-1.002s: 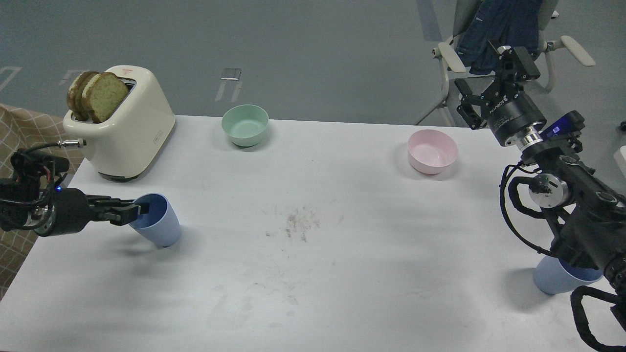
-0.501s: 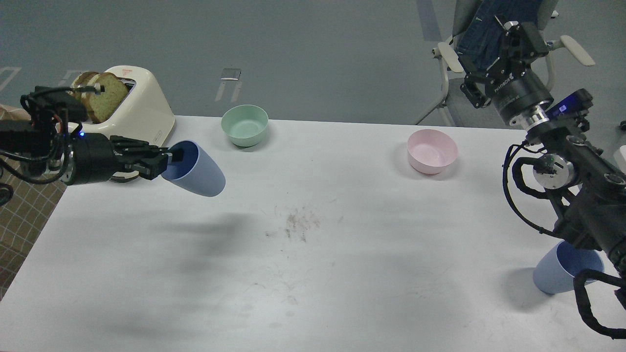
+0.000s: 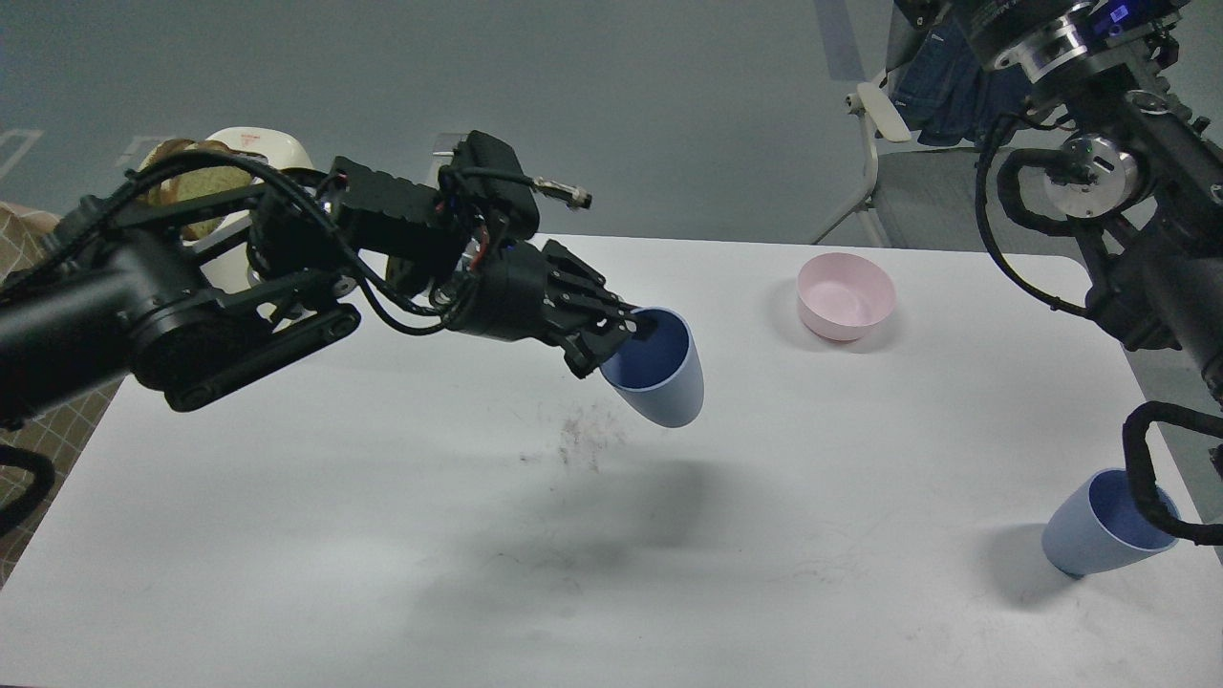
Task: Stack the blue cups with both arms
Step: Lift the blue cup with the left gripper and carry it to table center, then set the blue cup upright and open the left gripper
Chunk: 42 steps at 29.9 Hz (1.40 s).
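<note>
The blue cups [image 3: 655, 380] [image 3: 1099, 527], one pinched by its rim in the left tool [image 3: 631, 336] above mid-table [image 3: 382, 497], one standing near right, look light, stiff and slick; right tool partly out of view

You see two light blue cups, darker blue inside: one [image 3: 659, 377] over the table's middle, one [image 3: 1094, 530] near its right edge. The table [image 3: 382, 535] is white with a dark smudge [image 3: 588, 440] at its centre. The bowl [image 3: 846, 296] is pale pink, the toaster [image 3: 268, 153] cream, both arms black, the left hand [image 3: 631, 334] too.
</note>
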Available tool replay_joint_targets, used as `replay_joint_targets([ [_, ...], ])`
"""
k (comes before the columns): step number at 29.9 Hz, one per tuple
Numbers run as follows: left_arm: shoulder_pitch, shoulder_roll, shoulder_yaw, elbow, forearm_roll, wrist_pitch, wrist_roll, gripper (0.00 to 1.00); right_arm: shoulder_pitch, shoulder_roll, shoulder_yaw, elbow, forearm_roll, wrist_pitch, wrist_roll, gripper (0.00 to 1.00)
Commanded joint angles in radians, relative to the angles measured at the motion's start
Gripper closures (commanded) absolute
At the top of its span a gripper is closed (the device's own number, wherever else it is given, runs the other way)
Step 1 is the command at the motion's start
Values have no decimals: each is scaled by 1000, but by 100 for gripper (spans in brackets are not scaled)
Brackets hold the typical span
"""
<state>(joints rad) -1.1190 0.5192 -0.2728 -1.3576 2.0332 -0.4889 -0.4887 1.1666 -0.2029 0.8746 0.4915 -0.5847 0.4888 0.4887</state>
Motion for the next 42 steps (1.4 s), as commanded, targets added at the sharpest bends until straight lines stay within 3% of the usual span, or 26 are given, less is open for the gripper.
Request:
replay_joint_targets([
  [1,-53,-94,98,75,13,0,0,100,16,0,-29,1,2,0,0,0],
  [10,-94,-267,211,273,47,0,0,100,16,14,-37,-1,0,0,0,0],
  [25,-91,-307,259,325,28,0,0,100,-2,14,-37,-1,0,0,0,0],
  [27,-93,-309,257,325,28,0,0,81,-2,14,-39,-1,0,0,0,0],
  [28,-93,-309,257,325,28,0,0,81,-2,14,-39,-1,0,0,0,0],
  [31,-93,-309,254,324,27,0,0,65,-2,14,-39,-2,0,0,0,0],
  [35,-99,-307,248,313,4,0,0,40,-1,11,-39,-2,0,0,0,0],
  [39,-154,-297,245,293,-95,0,0,7,-2,0,-39,-1,0,0,0,0],
  [42,-188,-291,239,291,-145,0,0,5,-2,-4,-39,1,0,0,0,0],
])
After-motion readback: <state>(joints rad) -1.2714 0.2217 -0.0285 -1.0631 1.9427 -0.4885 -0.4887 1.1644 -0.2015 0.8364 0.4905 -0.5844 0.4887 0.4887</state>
